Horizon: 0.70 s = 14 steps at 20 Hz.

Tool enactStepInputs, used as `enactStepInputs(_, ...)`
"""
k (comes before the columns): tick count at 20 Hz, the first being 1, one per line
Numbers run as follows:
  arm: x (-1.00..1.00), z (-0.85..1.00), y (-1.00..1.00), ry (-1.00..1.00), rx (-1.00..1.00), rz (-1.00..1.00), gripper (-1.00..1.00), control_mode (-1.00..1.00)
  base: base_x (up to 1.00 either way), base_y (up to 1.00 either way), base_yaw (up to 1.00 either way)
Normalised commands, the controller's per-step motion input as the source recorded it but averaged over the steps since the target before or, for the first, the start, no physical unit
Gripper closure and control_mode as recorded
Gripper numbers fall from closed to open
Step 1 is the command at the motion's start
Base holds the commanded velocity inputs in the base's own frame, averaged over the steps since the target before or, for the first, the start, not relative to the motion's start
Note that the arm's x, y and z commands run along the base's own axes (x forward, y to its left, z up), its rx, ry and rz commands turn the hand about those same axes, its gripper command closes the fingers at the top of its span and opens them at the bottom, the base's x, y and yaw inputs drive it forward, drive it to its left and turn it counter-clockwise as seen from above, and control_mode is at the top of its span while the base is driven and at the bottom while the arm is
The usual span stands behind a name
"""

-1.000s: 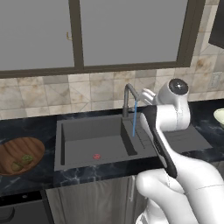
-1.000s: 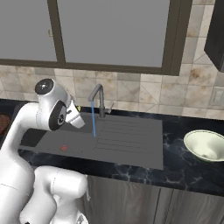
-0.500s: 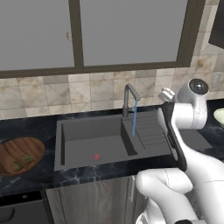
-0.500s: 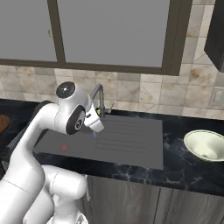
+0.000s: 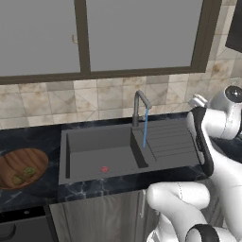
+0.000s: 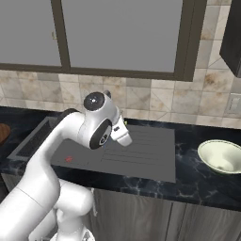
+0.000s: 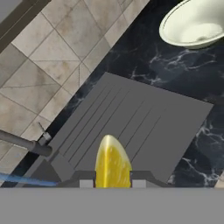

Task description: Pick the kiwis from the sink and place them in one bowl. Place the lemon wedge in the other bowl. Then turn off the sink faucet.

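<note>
Sink drainboard [image 7: 140,127] below; fingers [image 7: 113,180] clamp lemon wedge [image 7: 112,164], tips mostly cut off.

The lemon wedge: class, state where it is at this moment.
In the hand view the lemon wedge sits gripped between the fingers, raised above the sink's ribbed drainboard, with the pale bowl farther along the black counter.
</note>
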Motion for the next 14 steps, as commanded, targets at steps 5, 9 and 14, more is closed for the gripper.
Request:
enactStepInputs(5,0.0,0.0,-0.69,0.0,0.0,-0.05,1.0,-1.0,0.0,0.0,0.0)
enactStepInputs(9,0.0,0.0,-0.62,0.0,0.0,-0.04,1.0,-1.0,0.0,0.0,0.0)
enactStepInputs(14,0.0,0.0,-0.59,0.0,0.0,-0.02,1.0,-1.0,0.0,0.0,0.0)
